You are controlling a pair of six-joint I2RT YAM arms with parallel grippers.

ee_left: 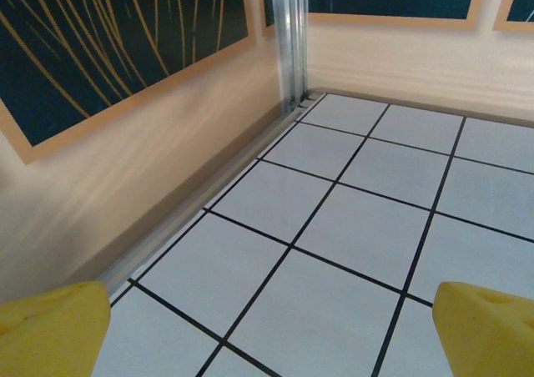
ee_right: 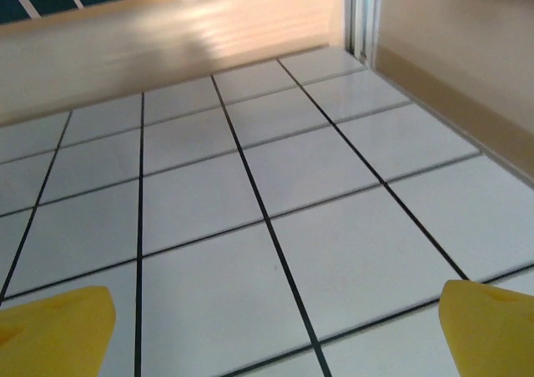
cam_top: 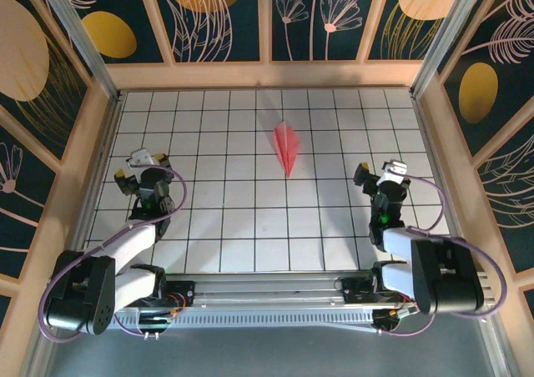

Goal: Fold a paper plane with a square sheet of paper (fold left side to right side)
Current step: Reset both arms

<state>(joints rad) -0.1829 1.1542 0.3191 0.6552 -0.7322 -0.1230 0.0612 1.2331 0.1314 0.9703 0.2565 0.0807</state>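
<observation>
Paper plane [cam_top: 287, 148] lies flat on table [cam_top: 209, 227], upper centre of frame. I judge it feather-light, floppy, easily crushed, so I'd pinch centre crease gently. Left tool [cam_top: 138, 165] and right tool [cam_top: 380, 171] both gape wide, empty.

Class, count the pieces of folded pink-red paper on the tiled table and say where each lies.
1. The paper plane lies on the table, just beyond centre, its tip pointing toward the near edge. None seems hidden.
</observation>
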